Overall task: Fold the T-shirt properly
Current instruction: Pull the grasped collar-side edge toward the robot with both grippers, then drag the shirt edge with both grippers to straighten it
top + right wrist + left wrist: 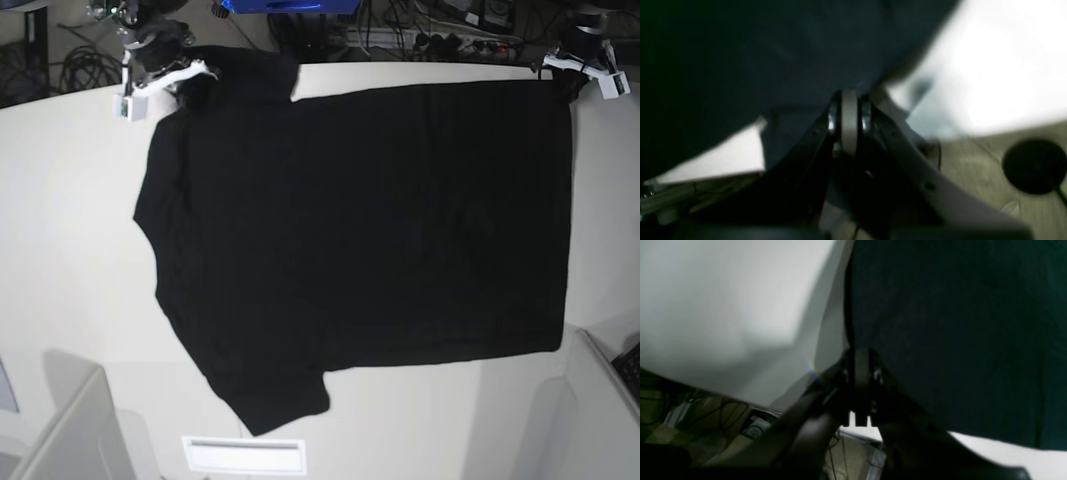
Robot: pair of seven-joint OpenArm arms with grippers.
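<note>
The black T-shirt [360,230] lies spread flat on the white table [70,220], plain side up, with one sleeve near the front edge and the other at the far left corner. My right gripper [185,80] is at that far left sleeve corner. In the right wrist view its jaws [849,95] are shut on the dark cloth [773,50]. My left gripper [560,80] is at the shirt's far right corner. The left wrist view shows its jaws [860,353] shut on the cloth's edge [957,340].
Cables and equipment [420,30] crowd the floor beyond the table's far edge, with a blue object [290,5] among them. A white slotted plate [243,455] sits at the near edge. Grey panels stand at the lower left [70,430] and lower right [600,400].
</note>
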